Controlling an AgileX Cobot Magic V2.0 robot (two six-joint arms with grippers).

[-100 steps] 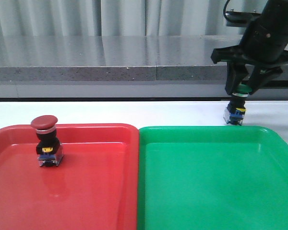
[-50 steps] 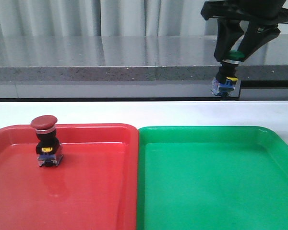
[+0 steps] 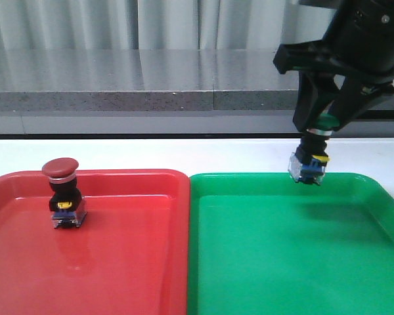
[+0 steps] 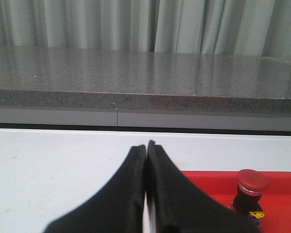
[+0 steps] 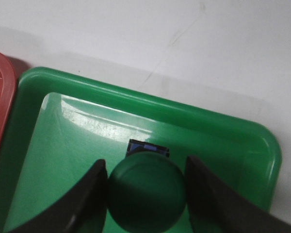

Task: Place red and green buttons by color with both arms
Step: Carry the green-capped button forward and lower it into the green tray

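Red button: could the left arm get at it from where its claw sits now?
Probably yes. The red button stands upright in the red tray with nothing over or around it, close beside the left claw, which is shut and would have to open first.

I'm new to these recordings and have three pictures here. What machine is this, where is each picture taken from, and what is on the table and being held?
This is a two-armed robot with a gripper on each arm. The wide picture looks forward over a white table; the other two come from cameras on each wrist. A red tray and a green tray lie side by side. A red button stands upright in the red tray. The right gripper holds the green button by its cap, in the air over the green tray's far edge. The left gripper is shut and empty, above the table near the red tray.
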